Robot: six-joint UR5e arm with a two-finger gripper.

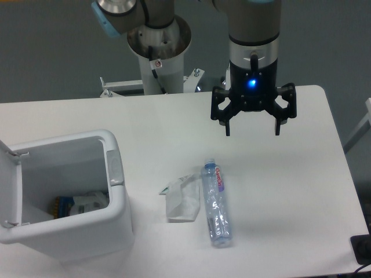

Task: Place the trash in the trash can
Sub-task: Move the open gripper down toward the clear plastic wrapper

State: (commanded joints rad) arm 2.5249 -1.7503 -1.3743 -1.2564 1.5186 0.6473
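Observation:
A clear plastic bottle (215,204) with a pink label lies on the white table, its cap pointing away from the camera. Touching its left side is a crumpled white paper bag (182,200) with a small green mark. The trash can (116,197), a large white bin with a grey front latch, stands at the left with its lid swung open; some packaging lies inside. My gripper (251,131) hangs open above the table, up and to the right of the bottle, with nothing between its fingers.
The arm's pedestal base (157,52) stands behind the table's far edge. A dark object (362,249) pokes in at the table's lower right corner. The table's right edge runs just beyond the gripper.

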